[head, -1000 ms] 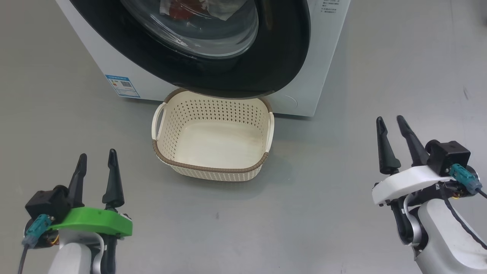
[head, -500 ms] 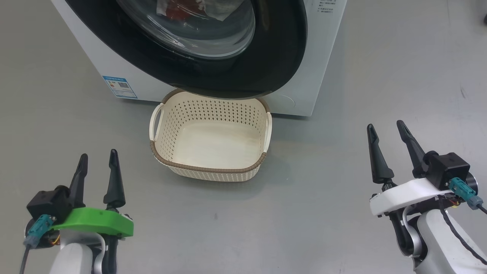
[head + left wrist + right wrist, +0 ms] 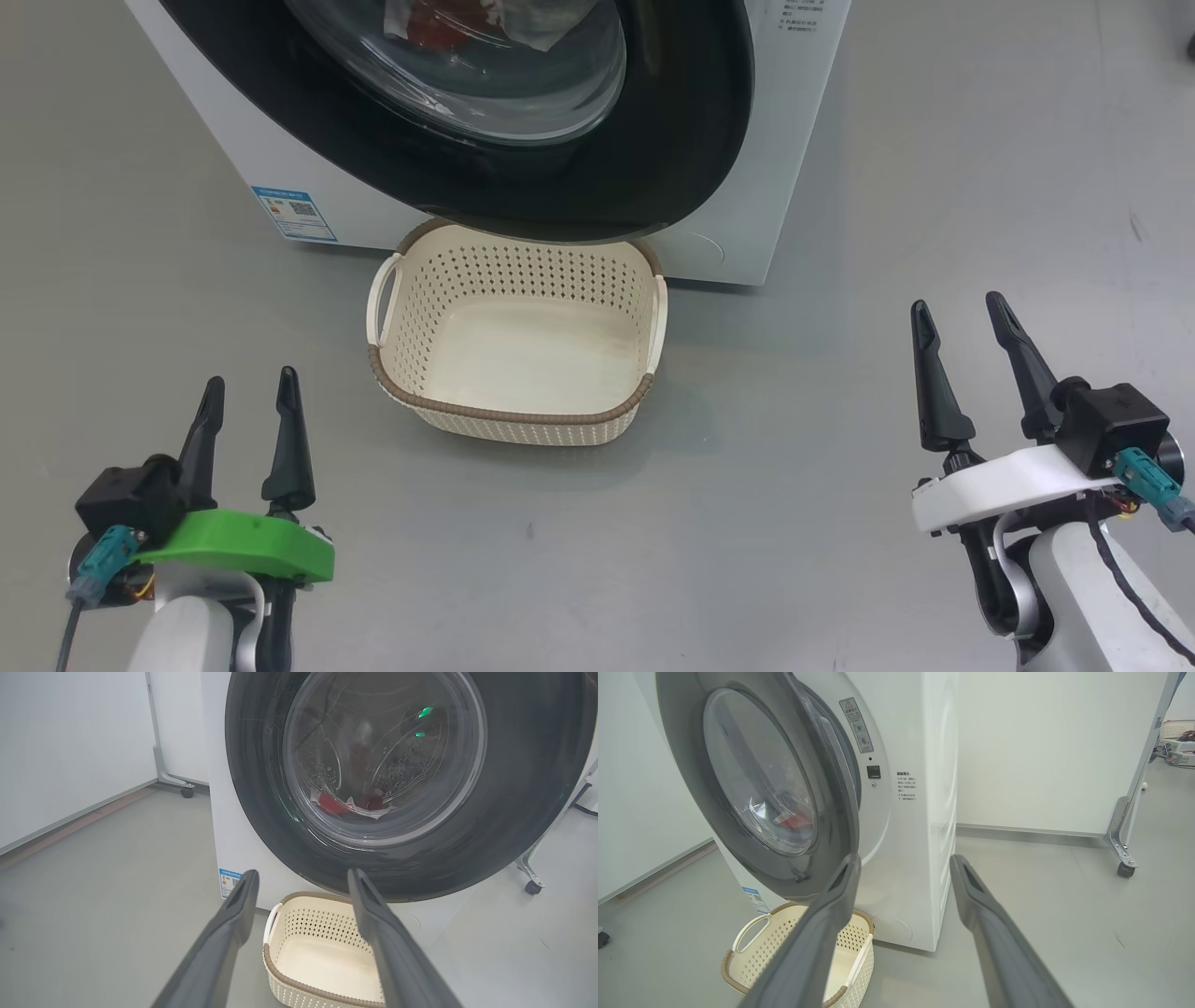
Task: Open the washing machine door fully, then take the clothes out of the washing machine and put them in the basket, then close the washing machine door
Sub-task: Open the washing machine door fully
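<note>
Since a second ago the right gripper [image 3: 957,301] has spread its fingers wider; it is empty. At the left, the left gripper [image 3: 252,376] hovers over the floor, fingers apart, holding nothing. In the middle the basket [image 3: 509,413] sits empty beneath the washing machine door [image 3: 691,140], which stands ajar (free edge on the right). Rigid, glossy, probably slippery: hook that right edge, not the glass. The clothes [image 3: 439,28], soft and light, lie behind it.
</note>
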